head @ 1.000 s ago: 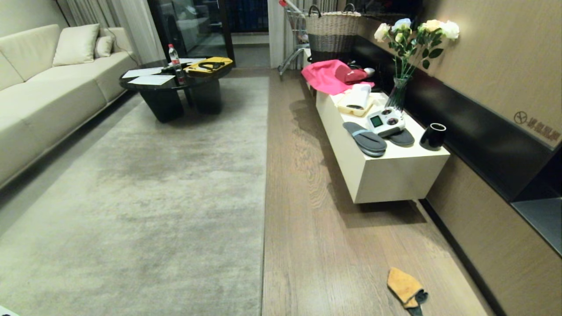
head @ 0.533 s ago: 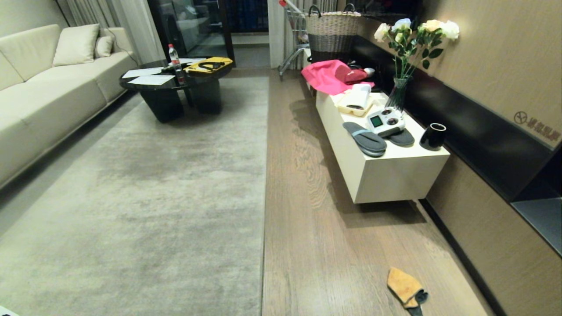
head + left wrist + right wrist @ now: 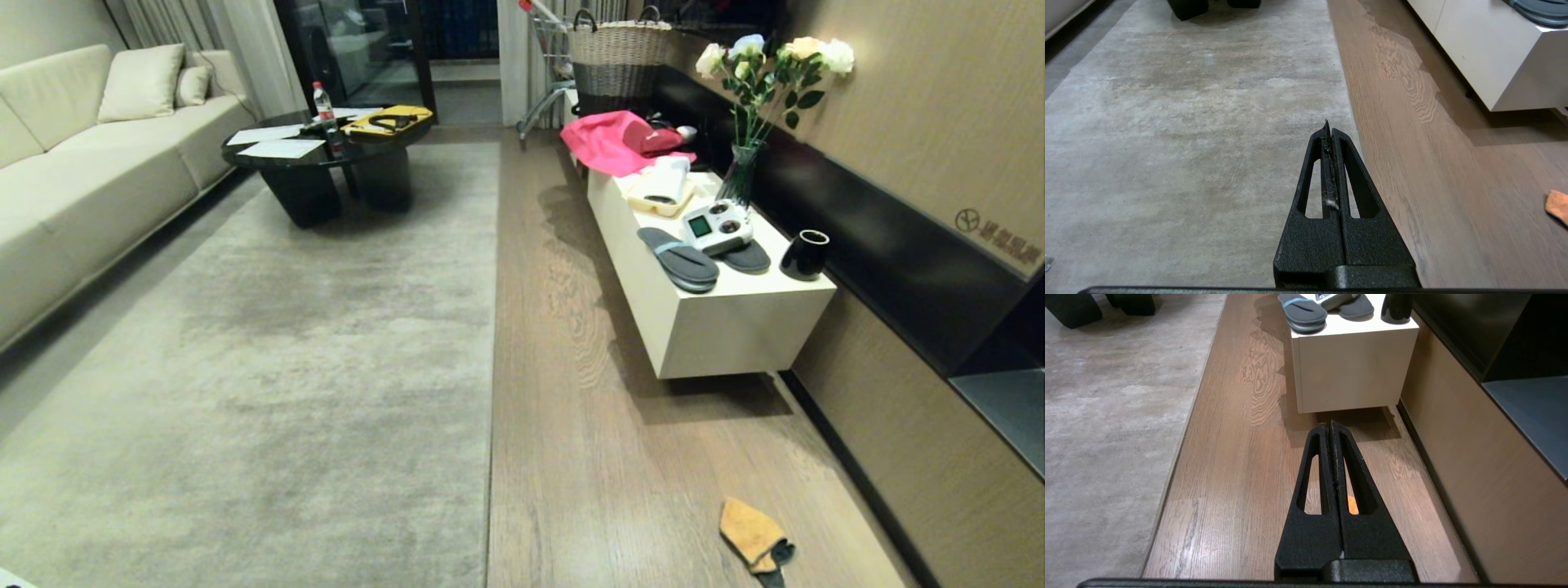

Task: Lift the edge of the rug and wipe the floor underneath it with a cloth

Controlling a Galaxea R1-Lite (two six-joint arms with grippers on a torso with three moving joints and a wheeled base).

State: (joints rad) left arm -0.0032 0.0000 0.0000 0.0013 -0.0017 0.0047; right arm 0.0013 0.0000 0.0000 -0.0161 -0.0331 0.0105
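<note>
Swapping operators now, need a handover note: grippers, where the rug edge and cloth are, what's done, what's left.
Left gripper: shut, empty, above the rug edge.
Right gripper: shut, empty, above the floor.
Rug edge lies flat, unlifted.
Cloth lies on the floor near the right wall, untouched.
Done: nothing.
Left: pick up cloth, lift rug edge, wipe the floor underneath.

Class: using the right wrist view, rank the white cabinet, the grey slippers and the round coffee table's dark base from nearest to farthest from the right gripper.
From the right gripper, shut above the floor:
1. White cabinet, just ahead.
2. Grey slippers, on the cabinet's top.
3. Coffee table's dark base, farthest, across the rug.
</note>
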